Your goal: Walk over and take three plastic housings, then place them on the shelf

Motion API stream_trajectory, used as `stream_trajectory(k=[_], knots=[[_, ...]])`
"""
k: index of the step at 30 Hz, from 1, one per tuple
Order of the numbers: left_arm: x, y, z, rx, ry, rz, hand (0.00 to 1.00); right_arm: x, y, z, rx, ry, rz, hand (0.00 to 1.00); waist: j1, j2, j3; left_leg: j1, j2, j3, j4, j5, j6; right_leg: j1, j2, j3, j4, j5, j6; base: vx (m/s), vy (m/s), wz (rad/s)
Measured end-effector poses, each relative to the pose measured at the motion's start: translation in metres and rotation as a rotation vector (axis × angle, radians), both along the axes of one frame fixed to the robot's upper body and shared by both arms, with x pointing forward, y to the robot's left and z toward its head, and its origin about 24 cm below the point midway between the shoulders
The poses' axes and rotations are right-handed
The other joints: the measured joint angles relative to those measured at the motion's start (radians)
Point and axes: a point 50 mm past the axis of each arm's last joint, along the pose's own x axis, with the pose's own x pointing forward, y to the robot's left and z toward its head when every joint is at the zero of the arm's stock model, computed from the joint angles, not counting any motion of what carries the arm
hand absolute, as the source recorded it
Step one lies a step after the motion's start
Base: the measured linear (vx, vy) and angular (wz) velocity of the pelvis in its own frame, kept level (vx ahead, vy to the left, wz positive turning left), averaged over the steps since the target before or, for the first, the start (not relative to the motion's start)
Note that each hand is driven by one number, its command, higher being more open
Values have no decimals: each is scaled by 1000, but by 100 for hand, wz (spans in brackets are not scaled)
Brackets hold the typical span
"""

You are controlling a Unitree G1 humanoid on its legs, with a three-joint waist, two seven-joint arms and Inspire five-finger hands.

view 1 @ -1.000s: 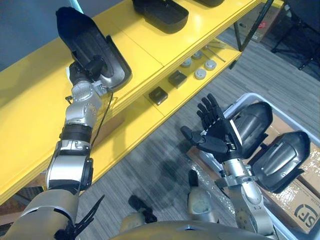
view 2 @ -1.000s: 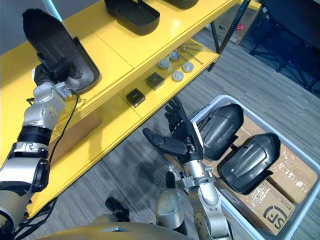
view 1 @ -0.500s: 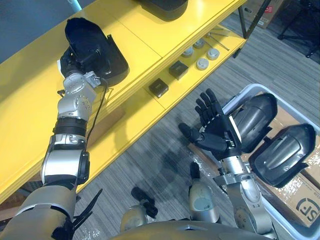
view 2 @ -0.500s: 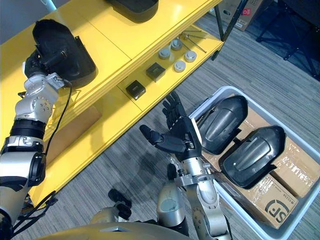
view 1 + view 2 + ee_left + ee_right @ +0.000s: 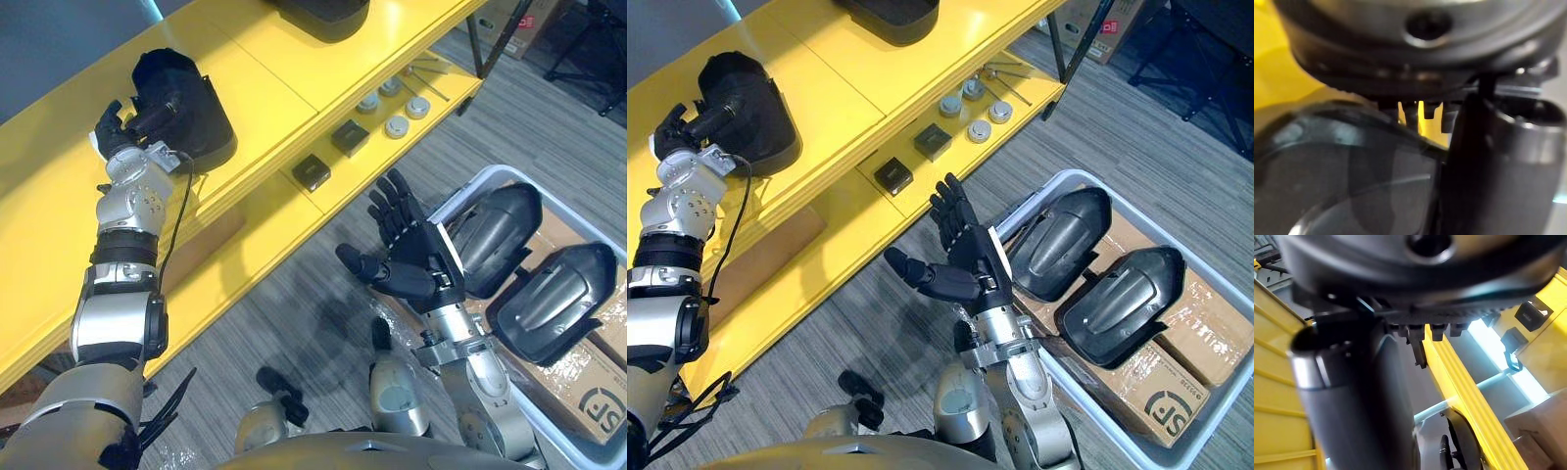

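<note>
Two plastic housings lie side by side in a grey bin [image 5: 460,191] on the floor at the robot's right. The first bin housing [image 5: 495,235] is nearer the shelf and the second bin housing [image 5: 554,299] is just beside it on the outer side. Both are dark and glossy. They sit on cardboard boxes [image 5: 1161,406].

A third housing [image 5: 186,103] lies on the top board of the yellow shelf [image 5: 59,186], close to that board's front edge. The left hand [image 5: 116,132] is at this housing's near end, with the arm reaching up to it from below. Dark fingers show beside the housing's rim and one digit lies over it. The hand does not clasp the rim. In the left wrist view the housing's shiny dark surface sits right against the hand.

A fourth housing [image 5: 318,15] rests farther along the same board, toward its right end, and is cut off by the view's edge.

On the lower board, near its front edge, sit two black square blocks [image 5: 311,171] and, beyond them, a cluster of round silver discs [image 5: 397,125].

The right hand [image 5: 407,257] hangs above the grey carpet [image 5: 294,313] between the shelf and the bin. Its fingers are straight and spread, its thumb is out to the side, and it holds nothing.
</note>
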Motion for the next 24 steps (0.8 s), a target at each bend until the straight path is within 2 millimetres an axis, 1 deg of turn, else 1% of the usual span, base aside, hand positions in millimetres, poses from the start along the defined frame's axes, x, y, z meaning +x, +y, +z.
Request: stream_trajectory(k=[4, 5, 8, 11, 13, 14, 15, 16, 18, 19, 20, 21, 23, 24], knots=[[0, 0, 7, 21, -36, -13, 100, 0, 0, 0, 0, -3, 3, 100, 2, 0, 0, 1, -1, -7, 0, 0, 0, 4, -1, -5, 0, 0, 0, 11, 6, 4], [1, -5, 10, 44, -44, -43, 100, 0, 1, 0, 0, -4, 5, 100, 5, 0, 0, 7, -1, -13, -1, 0, 0, 14, -1, -10, -2, 0, 0, 8, 5, 6], [2, -10, 12, 64, -61, -94, 100, 0, 1, 1, -5, -9, 14, 100, 7, 0, 0, 25, -2, -18, -7, 0, 0, 35, -1, -21, -4, -1, -1, 3, 8, 5], [-2, -15, 33, 116, -180, -170, 100, 1, 2, 2, -35, -30, 21, 100, 14, 2, -2, 40, -5, -29, -16, 3, -2, 63, -1, -36, -19, -1, -1, -11, 9, 10], [-6, -19, 47, 157, -264, -214, 100, 2, 2, 2, -54, -38, 18, 100, 26, 5, -4, 54, -7, -39, -31, 11, -3, 84, 0, -51, -28, -1, -1, -2, -5, 18], [-9, -23, 57, 178, -319, -243, 100, 3, 2, 1, -59, -39, 16, 100, 28, 9, -13, 56, -10, -58, -40, 17, -3, 101, 1, -71, -37, -1, -2, 6, -6, 33], [-11, -24, 61, 187, -350, -256, 100, 4, 1, 1, -60, -40, 15, 100, 31, 11, -16, 55, -10, -65, -40, 18, -3, 106, 0, -80, -37, -2, -3, 11, 0, 31], [-18, -24, 68, 214, -406, -275, 100, 8, 2, 0, -65, -43, 19, 100, 42, 18, -27, 55, -10, -70, -40, 18, -3, 110, -1, -87, -38, -3, -4, 13, 3, 18], [-27, -27, 73, 242, -465, -304, 100, 14, 2, -5, -80, -29, 24, 100, 61, 31, -51, 53, -10, -88, -40, 19, -3, 124, -1, -108, -43, -4, -4, 21, 1, 24], [-31, -28, 72, 254, -486, -313, 100, 17, 1, -8, -94, -17, 27, 100, 73, 38, -65, 53, -10, -100, -40, 19, -3, 135, -1, -123, -46, -5, -4, 46, -8, 54], [-46, -28, 62, 319, -508, -311, 100, 24, 1, -16, -128, 12, 35, 100, 92, 48, -103, 53, -11, -133, -40, 19, -3, 166, -2, -161, -58, -8, -3, 52, -12, 61], [-58, -28, 51, 359, -504, -307, 100, 27, 2, -20, -138, 30, 39, 100, 109, 51, -123, 53, -11, -153, -40, 19, -3, 183, -2, -181, -62, -14, -1, 47, -15, 74], [-80, -29, 24, 374, -496, -295, 100, 30, 0, -27, -141, 62, 13, 100, 141, 48, -150, 51, -13, -198, -36, 21, -2, 217, -3, -226, -66, -27, 5, 27, -13, 64], [-95, -31, 4, 361, -475, -283, 100, 32, -1, -31, -145, 90, -3, 100, 162, 42, -161, 49, -13, -225, -28, 19, -2, 237, -5, -251, -61, -39, 6, 19, -10, 56]])
